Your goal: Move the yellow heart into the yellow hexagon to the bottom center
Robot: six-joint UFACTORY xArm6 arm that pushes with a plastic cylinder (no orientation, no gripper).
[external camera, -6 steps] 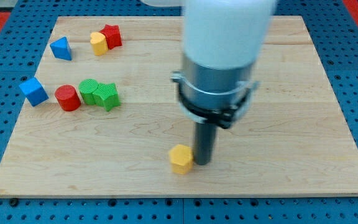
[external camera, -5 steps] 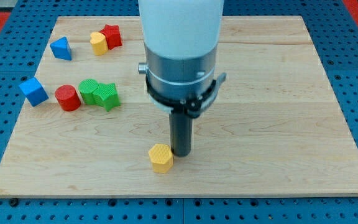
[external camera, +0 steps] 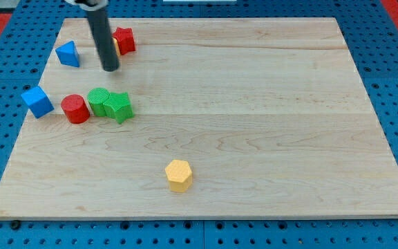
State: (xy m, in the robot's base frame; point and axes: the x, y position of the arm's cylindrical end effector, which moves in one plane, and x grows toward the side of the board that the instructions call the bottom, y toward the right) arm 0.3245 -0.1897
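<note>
The yellow hexagon (external camera: 179, 175) lies near the view's bottom centre of the wooden board (external camera: 268, 104). The yellow heart is almost wholly hidden behind my rod at the view's top left; only a sliver shows next to the red block (external camera: 124, 40). My tip (external camera: 110, 68) rests on the board just below the heart's place, far up and left of the hexagon.
A blue triangular block (external camera: 68, 54) lies left of my rod. Below it stand a blue cube (external camera: 37, 102), a red cylinder (external camera: 75, 109) and two green blocks (external camera: 110, 105) touching each other. A blue pegboard table surrounds the board.
My rod has left the yellow hexagon and moved far up and left to the yellow heart, now covering it. The hexagon had slid left and now rests.
</note>
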